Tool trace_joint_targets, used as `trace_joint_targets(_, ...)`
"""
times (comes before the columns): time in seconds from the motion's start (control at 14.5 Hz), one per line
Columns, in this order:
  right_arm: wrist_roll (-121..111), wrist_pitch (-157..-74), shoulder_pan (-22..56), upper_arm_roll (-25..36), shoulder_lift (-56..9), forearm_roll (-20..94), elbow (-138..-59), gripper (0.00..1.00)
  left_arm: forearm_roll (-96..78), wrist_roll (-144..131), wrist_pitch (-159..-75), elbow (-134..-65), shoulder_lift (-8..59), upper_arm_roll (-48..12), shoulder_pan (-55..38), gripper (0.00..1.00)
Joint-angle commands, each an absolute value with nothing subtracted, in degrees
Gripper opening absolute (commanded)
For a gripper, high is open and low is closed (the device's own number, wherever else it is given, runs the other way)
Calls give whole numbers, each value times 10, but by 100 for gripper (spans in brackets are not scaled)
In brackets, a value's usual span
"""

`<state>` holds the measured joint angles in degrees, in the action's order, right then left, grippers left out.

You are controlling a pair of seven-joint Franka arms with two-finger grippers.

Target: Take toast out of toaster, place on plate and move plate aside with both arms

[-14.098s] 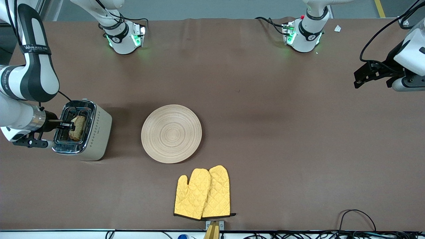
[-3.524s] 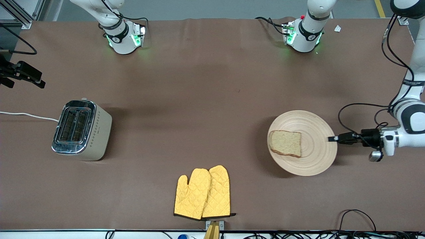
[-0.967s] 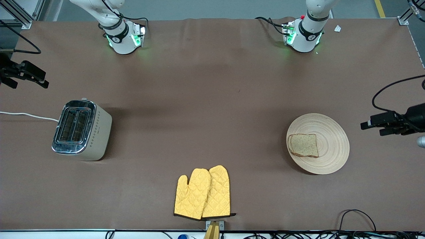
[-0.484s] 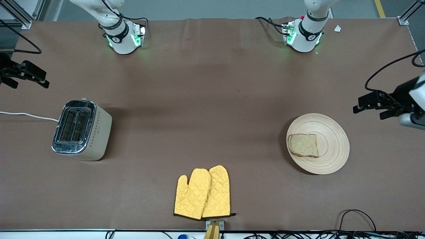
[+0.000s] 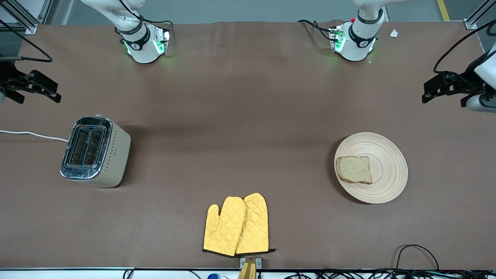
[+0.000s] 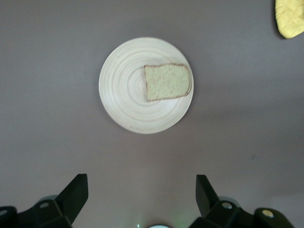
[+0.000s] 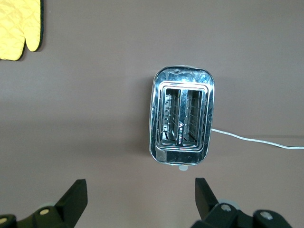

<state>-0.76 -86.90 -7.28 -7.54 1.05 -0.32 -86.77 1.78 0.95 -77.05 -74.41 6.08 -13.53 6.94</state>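
While it hangs in the air over the worktop's edge at the right arm's end, the right tool stands wide with nothing between its fingers. Nearer the front camera than that tool sits the toaster, both slots bare, its white cord trailing off the worktop's edge. A pair of yellow oven mitts lies midway along the worktop, close to the front camera. Toward the left arm's end rests the plate, flat on the worktop, with the toast lying on it, off-centre toward the mitts. The left tool hangs wide and unladen, above the worktop's edge at the left arm's end, apart from the plate.
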Motion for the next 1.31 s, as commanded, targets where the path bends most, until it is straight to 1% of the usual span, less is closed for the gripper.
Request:
trace_joint_targets(0.0, -7, -867, -69, -75, 16, -7, -868, 100, 25, 7, -737, -784, 7, -93, 24, 100)
trace_joint_targets(0.35, -6, -867, -69, -75, 16, -7, -868, 100, 24, 4, -751, -859, -68, -26, -51, 100)
trace_joint_targets(0.55, -6, -867, -66, -75, 16, -7, -868, 100, 22, 4, -795, -926, -113, -25, -58, 100)
trace_joint_targets(0.76, -7, -866, -66, -75, 16, -7, -869, 100, 22, 3, -818, -958, -126, -31, -51, 100)
trace_joint_targets(0.97, -7, -867, -66, -75, 16, -7, -869, 100, 18, 8, -820, -946, -120, -28, -34, 100)
trace_joint_targets(1.11, -7, -866, -67, -75, 17, -7, -869, 100, 18, 16, -817, -912, -89, -21, -33, 100)
trace_joint_targets(1.24, -7, -865, -67, -75, 17, -7, -870, 100, 23, 13, -816, -894, -75, -19, -34, 100)
